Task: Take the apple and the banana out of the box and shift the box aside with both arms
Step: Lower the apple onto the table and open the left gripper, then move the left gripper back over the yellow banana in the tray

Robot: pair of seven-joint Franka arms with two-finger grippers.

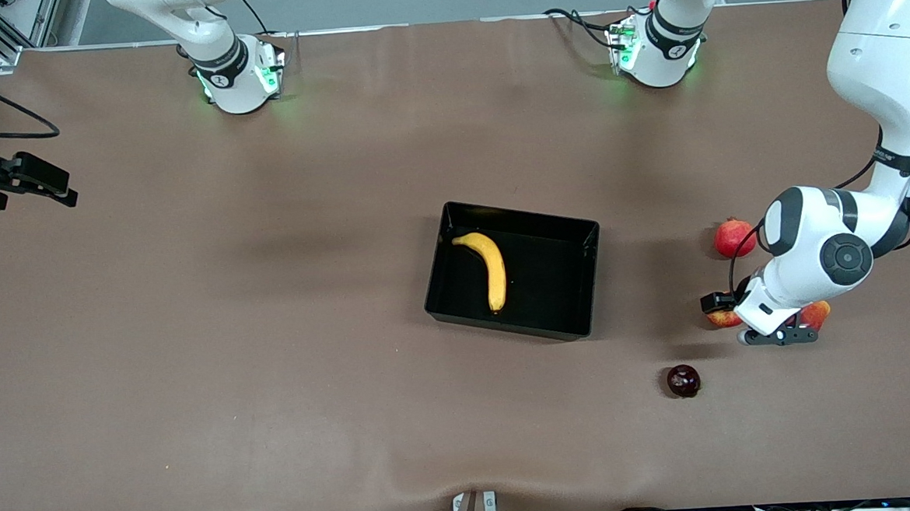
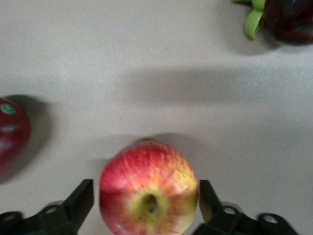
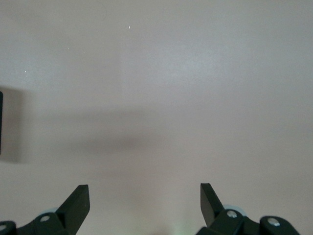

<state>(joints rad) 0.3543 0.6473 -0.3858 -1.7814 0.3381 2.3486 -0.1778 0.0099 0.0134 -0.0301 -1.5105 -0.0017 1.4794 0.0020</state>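
Left wrist view, left tool (image 2: 145,200) spread around apple (image 2: 148,188), right tool (image 3: 145,200) spread, waiting

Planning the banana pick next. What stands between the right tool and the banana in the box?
Nothing visible does. The banana lies alone in the box, uncovered, and bare table separates it from the open right tool, which waits at the right arm's end.

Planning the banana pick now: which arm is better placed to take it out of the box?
Probably left: the left gripper is open around the apple near the box; the right gripper waits at the table's edge, farther from the banana.
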